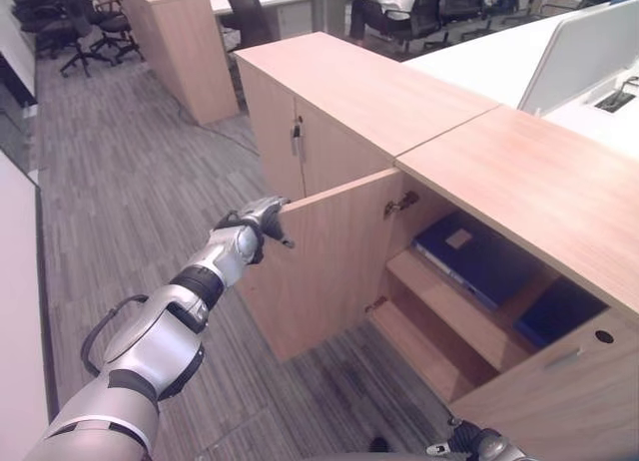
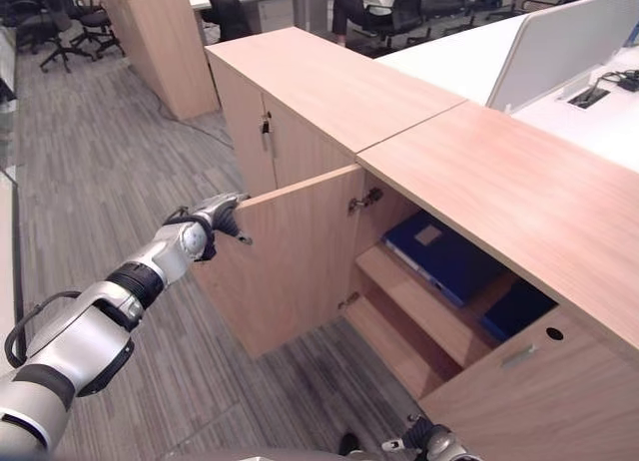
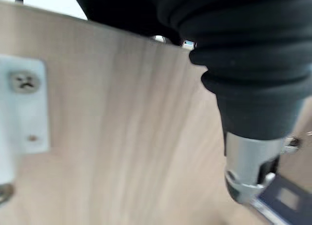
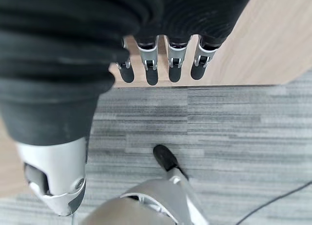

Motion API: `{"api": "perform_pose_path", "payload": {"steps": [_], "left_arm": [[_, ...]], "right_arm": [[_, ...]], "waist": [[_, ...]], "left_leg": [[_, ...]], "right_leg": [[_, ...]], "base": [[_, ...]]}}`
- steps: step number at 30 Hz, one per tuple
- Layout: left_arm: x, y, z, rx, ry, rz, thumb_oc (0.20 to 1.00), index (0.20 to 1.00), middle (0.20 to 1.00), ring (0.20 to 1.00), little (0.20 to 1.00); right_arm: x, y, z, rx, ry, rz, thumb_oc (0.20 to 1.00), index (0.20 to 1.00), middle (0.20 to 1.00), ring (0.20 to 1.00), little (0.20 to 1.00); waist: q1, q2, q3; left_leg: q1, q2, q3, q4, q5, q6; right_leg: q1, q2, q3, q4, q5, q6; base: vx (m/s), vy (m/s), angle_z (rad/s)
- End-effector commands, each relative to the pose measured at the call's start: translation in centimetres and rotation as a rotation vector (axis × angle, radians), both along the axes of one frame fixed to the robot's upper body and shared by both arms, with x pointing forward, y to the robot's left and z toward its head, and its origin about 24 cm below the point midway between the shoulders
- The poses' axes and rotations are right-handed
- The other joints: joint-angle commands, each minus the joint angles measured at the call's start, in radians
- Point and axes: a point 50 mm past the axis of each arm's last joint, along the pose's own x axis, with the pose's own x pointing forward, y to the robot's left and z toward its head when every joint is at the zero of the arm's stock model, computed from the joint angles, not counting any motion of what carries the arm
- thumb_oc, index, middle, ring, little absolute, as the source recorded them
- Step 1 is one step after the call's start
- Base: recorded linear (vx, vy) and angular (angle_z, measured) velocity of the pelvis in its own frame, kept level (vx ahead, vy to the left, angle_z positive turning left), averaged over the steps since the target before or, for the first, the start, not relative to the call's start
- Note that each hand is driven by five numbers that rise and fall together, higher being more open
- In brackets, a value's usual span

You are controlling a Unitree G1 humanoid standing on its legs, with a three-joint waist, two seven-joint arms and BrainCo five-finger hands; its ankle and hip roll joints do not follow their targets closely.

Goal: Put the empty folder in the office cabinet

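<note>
Blue folder (image 1: 477, 257) is seen lying on the upper shelf (image 1: 454, 306) of the office cabinet (image 1: 519, 182); the door (image 1: 324, 261) is being closed.

The left hand (image 1: 258, 222) is set at the door's free top corner, fingers open over its edge; a steady inward swing is judged best, fingers released before the frame. The right hand (image 4: 161, 64) hangs low, fingers straight, relaxed. Open carpet (image 1: 130, 202) is left beside the door.

Grey striped carpet (image 1: 140, 192); black office chairs (image 1: 75, 22); white desks (image 1: 499, 57) behind
</note>
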Motion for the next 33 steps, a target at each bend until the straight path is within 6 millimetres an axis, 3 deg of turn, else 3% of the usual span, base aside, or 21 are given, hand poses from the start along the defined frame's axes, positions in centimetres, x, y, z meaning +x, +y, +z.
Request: {"api": "perform_pose_path", "payload": {"steps": [1, 4, 7, 9, 13, 16, 21, 22, 23, 25, 26, 27, 28, 29, 30, 31, 32, 33], "left_arm": [[-1.9, -4.9, -1.8, -0.192, 0.216, -0.219, 1.000, 1.000, 1.000, 1.000, 1.000], [-3.9, -7.0, -0.5, -0.405, 0.274, -0.365, 1.000, 1.000, 1.000, 1.000, 1.000], [-4.8, -7.7, 0.2, -0.541, 0.322, -0.413, 1.000, 1.000, 1.000, 1.000, 1.000], [-7.8, -9.7, 1.6, -0.823, 0.449, -0.549, 1.000, 1.000, 1.000, 1.000, 1.000], [-9.8, -10.9, 2.1, -0.936, 0.530, -0.631, 1.000, 1.000, 1.000, 1.000, 1.000], [-12.0, -12.5, 1.6, -1.073, 0.636, -0.671, 1.000, 1.000, 1.000, 1.000, 1.000], [-13.0, -13.6, 1.3, -1.105, 0.674, -0.693, 1.000, 1.000, 1.000, 1.000, 1.000], [-13.0, -13.9, 1.3, -1.093, 0.670, -0.702, 1.000, 1.000, 1.000, 1.000, 1.000], [-13.0, -14.0, 1.2, -1.097, 0.665, -0.700, 1.000, 1.000, 1.000, 1.000, 1.000], [-12.7, -14.3, 1.0, -1.103, 0.650, -0.692, 1.000, 1.000, 1.000, 1.000, 1.000], [-12.6, -14.4, 1.0, -1.114, 0.644, -0.691, 1.000, 1.000, 1.000, 1.000, 1.000], [-12.6, -14.5, 1.0, -1.115, 0.644, -0.692, 1.000, 1.000, 1.000, 1.000, 1.000], [-12.3, -14.4, 0.9, -1.144, 0.630, -0.677, 1.000, 1.000, 1.000, 1.000, 1.000], [-12.1, -14.3, 1.0, -1.151, 0.616, -0.670, 1.000, 1.000, 1.000, 1.000, 1.000], [-12.1, -14.3, 1.0, -1.151, 0.617, -0.670, 1.000, 1.000, 1.000, 1.000, 1.000], [-11.4, -14.3, 1.0, -1.148, 0.592, -0.630, 1.000, 1.000, 1.000, 1.000, 1.000], [-11.5, -14.4, 1.0, -1.148, 0.593, -0.631, 1.000, 1.000, 1.000, 1.000, 1.000], [-11.2, -14.4, 0.9, -1.153, 0.586, -0.607, 1.000, 1.000, 1.000, 1.000, 1.000]], "right_arm": [[1.0, 1.5, -0.2, 0.010, 0.024, 0.068, 1.000, 1.000, 1.000, 1.000, 1.000], [1.2, 1.8, -0.2, 0.026, 0.018, 0.074, 1.000, 1.000, 1.000, 1.000, 1.000], [1.2, 1.8, -0.2, 0.030, 0.014, 0.071, 1.000, 1.000, 1.000, 1.000, 1.000], [1.4, 2.1, -0.2, 0.041, 0.003, 0.070, 1.000, 1.000, 1.000, 1.000, 1.000], [1.3, 2.3, -0.2, 0.046, 0.003, 0.074, 1.000, 1.000, 1.000, 1.000, 1.000], [1.0, 2.3, -0.5, -0.035, 0.083, 0.263, 1.000, 1.000, 1.000, 1.000, 1.000], [-0.1, 1.9, -0.7, -0.119, 0.215, 0.449, 1.000, 1.000, 1.000, 1.000, 1.000], [-0.4, 1.9, -0.8, -0.161, 0.282, 0.609, 1.000, 1.000, 1.000, 1.000, 1.000], [-1.1, 2.0, -1.0, -0.174, 0.350, 0.719, 1.000, 1.000, 1.000, 1.000, 1.000], [-4.6, 1.9, -1.6, -0.170, 0.546, 0.960, 1.000, 1.000, 1.000, 1.000, 1.000], [-5.8, 2.1, -1.7, -0.151, 0.594, 1.025, 1.000, 1.000, 1.000, 1.000, 1.000], [-5.8, 2.0, -1.7, -0.152, 0.596, 1.025, 1.000, 1.000, 1.000, 1.000, 1.000], [-9.6, 0.5, -1.4, -0.086, 0.674, 1.154, 1.000, 1.000, 1.000, 1.000, 1.000], [-11.1, 1.4, -1.4, -0.026, 0.669, 1.149, 1.000, 1.000, 1.000, 1.000, 1.000], [-11.1, 1.4, -1.4, -0.026, 0.670, 1.149, 1.000, 1.000, 1.000, 1.000, 1.000], [-14.8, 1.8, -1.3, 0.035, 0.751, 1.157, 1.000, 1.000, 1.000, 1.000, 1.000], [-14.9, 1.8, -1.3, 0.035, 0.752, 1.155, 1.000, 1.000, 1.000, 1.000, 1.000], [-16.5, 1.9, -1.1, 0.054, 0.789, 1.119, 1.000, 1.000, 1.000, 1.000, 1.000]], "waist": [[-0.022, -0.073, 0.010], [-0.015, -0.070, 0.007], [-0.012, -0.067, 0.004], [-0.008, -0.064, 0.011], [-0.007, -0.067, 0.012], [0.005, -0.074, 0.016], [0.018, -0.082, 0.015], [0.025, -0.086, 0.017], [0.029, -0.089, 0.021], [0.032, -0.094, 0.023], [0.032, -0.094, 0.023], [0.030, -0.094, 0.021], [0.020, -0.101, 0.026], [0.012, -0.100, 0.028], [0.012, -0.100, 0.027], [-0.002, -0.098, 0.032], [-0.001, -0.098, 0.031], [-0.007, -0.097, 0.030]], "left_leg": [[-0.024, -0.009, -0.010, -0.004, -0.054, -0.018], [-0.027, -0.010, -0.015, -0.004, -0.053, -0.017], [-0.027, -0.011, -0.018, -0.004, -0.054, -0.017], [-0.023, -0.012, -0.024, -0.004, -0.056, -0.019], [-0.030, -0.014, -0.030, -0.004, -0.053, -0.018], [-0.036, -0.014, -0.035, -0.004, -0.050, -0.019], [-0.045, -0.012, -0.045, -0.004, -0.043, -0.020], [-0.046, -0.011, -0.049, -0.004, -0.041, -0.022], [-0.045, -0.009, -0.052, -0.004, -0.043, -0.023], [-0.050, -0.009, -0.062, -0.004, -0.041, -0.027], [-0.051, -0.008, -0.066, -0.004, -0.040, -0.028], [-0.055, -0.009, -0.066, -0.004, -0.036, -0.027], [-0.059, -0.009, -0.070, -0.004, -0.033, -0.029], [-0.063, -0.008, -0.071, -0.004, -0.032, -0.029], [-0.065, -0.008, -0.071, -0.004, -0.032, -0.029], [-0.062, -0.007, -0.069, -0.004, -0.038, -0.030], [-0.066, -0.008, -0.069, -0.004, -0.033, -0.029], [-0.067, -0.007, -0.068, -0.004, -0.032, -0.029]], "right_leg": [[0.081, -0.073, -0.005, 0.001, -0.086, 0.118], [0.082, -0.075, -0.011, 0.001, -0.085, 0.120], [0.083, -0.075, -0.016, 0.001, -0.087, 0.120], [0.090, -0.075, -0.021, 0.001, -0.087, 0.121], [0.086, -0.076, -0.025, 0.001, -0.086, 0.121], [0.084, -0.076, -0.029, 0.001, -0.086, 0.117], [0.082, -0.071, -0.034, 0.001, -0.089, 0.111], [0.083, -0.069, -0.036, 0.001, -0.091, 0.107], [0.086, -0.067, -0.036, 0.001, -0.096, 0.106], [0.085, -0.065, -0.043, 0.001, -0.102, 0.100], [0.085, -0.065, -0.047, 0.001, -0.104, 0.099], [0.082, -0.066, -0.048, 0.001, -0.101, 0.098], [0.080, -0.064, -0.051, 0.001, -0.104, 0.096], [0.074, -0.064, -0.051, 0.001, -0.104, 0.097], [0.073, -0.064, -0.051, 0.001, -0.104, 0.097], [0.073, -0.062, -0.049, 0.001, -0.107, 0.098], [0.070, -0.063, -0.050, 0.001, -0.104, 0.098], [0.069, -0.063, -0.051, 0.001, -0.104, 0.098]], "base": [[0.01, -0.009, 0.05], [0.00, 0.000, 0.00], [0.01, -0.005, 0.08], [0.01, -0.011, 0.12], [-0.01, -0.002, 0.02], [-0.02, -0.009, 0.03], [-0.02, -0.014, 0.04], [-0.03, -0.036, 0.08], [-0.03, -0.049, 0.12], [-0.01, -0.042, 0.13], [-0.01, -0.018, 0.11], [-0.03, -0.026, 0.09], [-0.05, -0.025, 0.02], [-0.04, -0.026, -0.01], [-0.03, -0.015, 0.06], [-0.02, -0.006, 0.10], [-0.02, -0.011, 0.11], [0.00, 0.000, 0.00]]}}
